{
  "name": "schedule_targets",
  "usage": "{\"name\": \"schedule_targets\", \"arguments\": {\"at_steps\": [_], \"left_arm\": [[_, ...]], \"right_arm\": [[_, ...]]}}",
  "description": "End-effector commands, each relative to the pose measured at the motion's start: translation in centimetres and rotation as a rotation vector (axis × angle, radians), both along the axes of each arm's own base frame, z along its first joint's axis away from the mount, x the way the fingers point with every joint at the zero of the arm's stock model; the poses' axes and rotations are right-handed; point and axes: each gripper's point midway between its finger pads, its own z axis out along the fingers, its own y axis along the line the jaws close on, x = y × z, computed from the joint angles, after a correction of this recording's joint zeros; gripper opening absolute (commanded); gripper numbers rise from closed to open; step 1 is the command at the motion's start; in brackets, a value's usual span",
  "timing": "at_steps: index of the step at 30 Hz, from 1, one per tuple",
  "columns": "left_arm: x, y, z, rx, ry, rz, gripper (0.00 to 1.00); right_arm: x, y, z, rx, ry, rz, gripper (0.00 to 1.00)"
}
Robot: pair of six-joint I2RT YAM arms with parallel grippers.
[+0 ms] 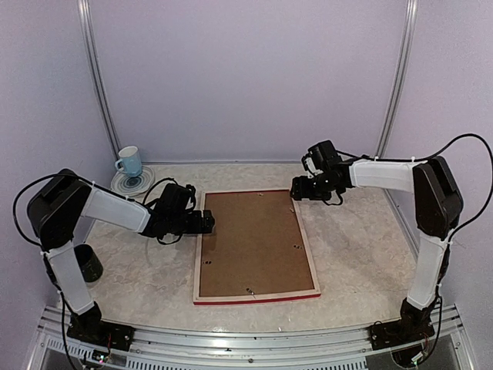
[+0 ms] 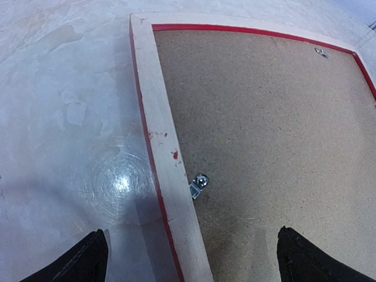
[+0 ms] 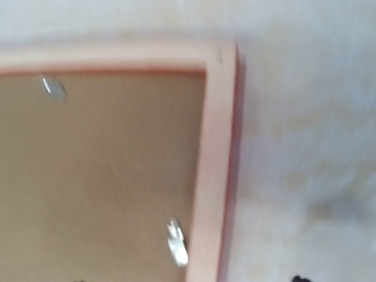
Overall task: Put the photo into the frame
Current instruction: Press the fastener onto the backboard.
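The frame (image 1: 256,297) lies flat and face down in the middle of the tabletop (image 1: 362,254). Its red near bar is towards the arm bases and its pale bare-wood back faces up. A brown backing board (image 1: 254,243) fills the opening, and small metal clips (image 2: 199,185) sit along the inner edge of the bars.

At about 8 o'clock from the frame, well apart from it, a black pot (image 1: 88,262) stands beside the left arm. The left claw (image 1: 205,222) hangs at the frame's 9 o'clock, over the left bar. In its wrist view the two fingers (image 2: 82,261) stand wide apart, open. One is over bare tabletop and the other over the board, with the bar between them and nothing gripped.

Farther off, the right claw (image 1: 297,189) is at the frame's far right corner, about 1 o'clock. Its wrist view is blurred and shows only that corner, but the claw is partly open.

At 10 o'clock, near the back wall, a pale blue mug (image 1: 129,160) stands upright on a patterned saucer (image 1: 140,185).
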Motion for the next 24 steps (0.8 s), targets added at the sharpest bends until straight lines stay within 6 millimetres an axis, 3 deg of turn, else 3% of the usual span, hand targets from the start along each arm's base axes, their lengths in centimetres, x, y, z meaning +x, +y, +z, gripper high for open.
{"name": "schedule_targets", "arguments": {"at_steps": [1,8,12,24], "left_arm": [[0.2,-0.5,2.4,-0.023,-0.094,-0.051,0.99],[-0.2,0.4,3.4,-0.064,-0.125,-0.050,0.99],[0.3,1.9,1.9,-0.077,-0.049,-0.001,0.99],[0.2,1.9,0.4,-0.125,0.008,-0.009,0.99]], "right_arm": [[1.9,-0.4,0.0,-0.048,-0.006,-0.027,0.74],[2.9,0.1,-2.5,-0.083,0.042,-0.023,0.70],[2.8,0.2,-3.2,-0.085,0.049,-0.015,0.67],[2.3,0.2,-4.7,-0.097,0.079,0.004,0.58]]}}
